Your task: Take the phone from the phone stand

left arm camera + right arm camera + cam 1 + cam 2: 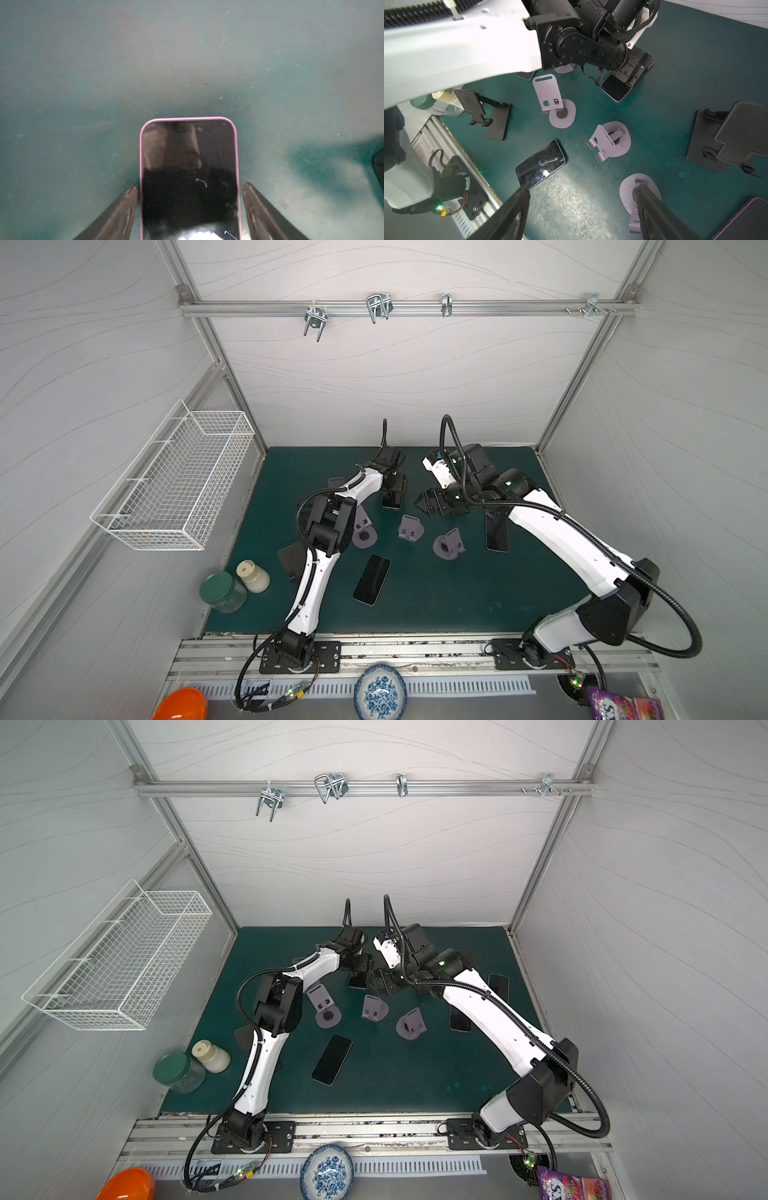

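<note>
Between the parted fingers [128, 201] of the left gripper [190, 187], the phone [188, 158] lies flat on the surface [83, 83], off the stands [409, 527], so a crooked lift could snag its rim; the right gripper [583, 185] hangs spread, empty.

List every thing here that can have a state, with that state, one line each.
left pincer: open, astride the pink-cased phone, not gripping it.
pink-cased phone: flat on the mat, screen dark.
right pincer: open, empty.
centre phone: flat, screen dark.
middle purple stand: standing, empty.
green-lidded jar: lid on.
</note>
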